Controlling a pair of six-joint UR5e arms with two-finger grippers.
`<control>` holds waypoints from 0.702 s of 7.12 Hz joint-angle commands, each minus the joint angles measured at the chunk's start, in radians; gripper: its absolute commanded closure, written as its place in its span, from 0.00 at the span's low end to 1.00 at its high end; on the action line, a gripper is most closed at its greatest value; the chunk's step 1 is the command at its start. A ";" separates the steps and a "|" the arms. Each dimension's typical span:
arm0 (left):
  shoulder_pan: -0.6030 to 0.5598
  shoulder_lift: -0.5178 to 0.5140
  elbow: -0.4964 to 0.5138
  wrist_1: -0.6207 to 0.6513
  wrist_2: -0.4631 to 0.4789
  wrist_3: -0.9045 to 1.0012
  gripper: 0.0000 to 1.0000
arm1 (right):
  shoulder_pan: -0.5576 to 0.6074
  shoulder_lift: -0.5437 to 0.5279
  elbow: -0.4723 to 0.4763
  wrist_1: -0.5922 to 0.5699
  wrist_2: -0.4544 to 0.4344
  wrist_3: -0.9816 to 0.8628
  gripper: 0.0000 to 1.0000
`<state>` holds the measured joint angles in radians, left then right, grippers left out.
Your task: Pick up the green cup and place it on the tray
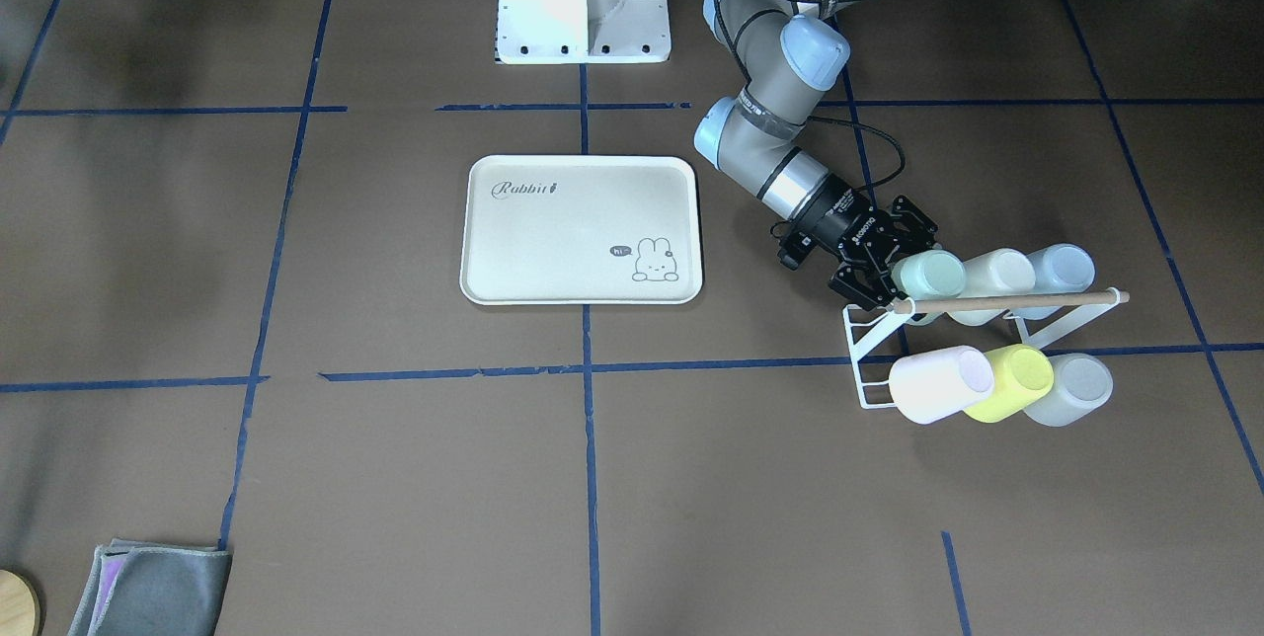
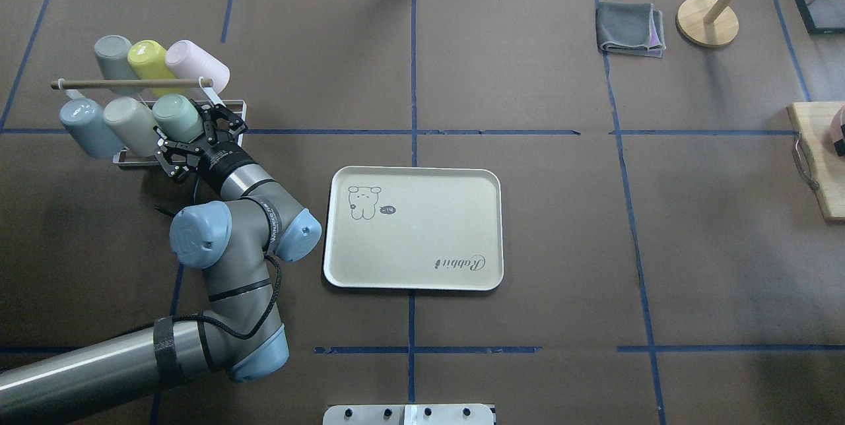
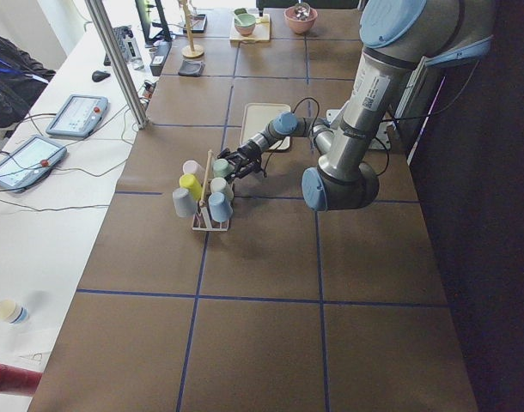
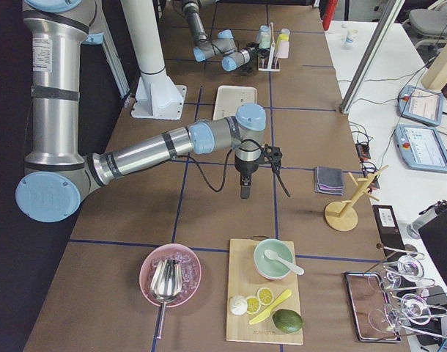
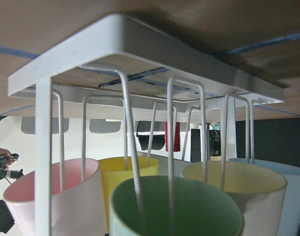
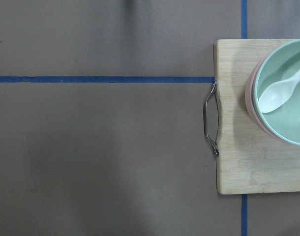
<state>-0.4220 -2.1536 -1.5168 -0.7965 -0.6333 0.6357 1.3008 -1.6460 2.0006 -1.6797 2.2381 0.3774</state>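
Seen from overhead, the tray point(image 2: 422, 214) lies flat on the desk point(image 2: 528, 82), nearest the robot. At the tray's 10 o'clock the left gripper point(image 2: 188, 129) is at the white wire rack point(image 5: 140, 37). Its jaws are spread to either side of the mouth of the green cup point(image 2: 177, 116); I cannot tell whether they touch it. The green cup sits tilted on a prong at the 3 o'clock end of the rack's nearer row, just beside a cream cup point(image 2: 129, 121), then a blue cup point(image 2: 82, 125). Beyond the wooden rod point(image 2: 132, 84), the far row holds a grey cup point(image 2: 113, 55), a yellow cup point(image 2: 148, 59) and a pink cup point(image 2: 195, 62). The right gripper point(image 4: 245, 192) hangs over the desk well apart from the rack, near a wooden board point(image 6: 233, 167). Its jaws stand open.
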 commanded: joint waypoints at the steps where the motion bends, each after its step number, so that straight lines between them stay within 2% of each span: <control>1: -0.014 0.001 -0.043 0.026 0.003 0.012 0.55 | 0.000 0.002 0.001 0.000 0.001 0.000 0.00; 3: -0.018 0.012 -0.114 0.066 0.003 0.010 0.55 | 0.002 0.009 0.001 -0.002 0.001 -0.002 0.00; 5: -0.018 0.012 -0.120 0.068 0.003 0.007 0.55 | 0.002 0.018 0.001 -0.002 0.032 0.003 0.00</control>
<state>-0.4397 -2.1424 -1.6283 -0.7321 -0.6305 0.6452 1.3021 -1.6321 2.0018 -1.6810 2.2472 0.3769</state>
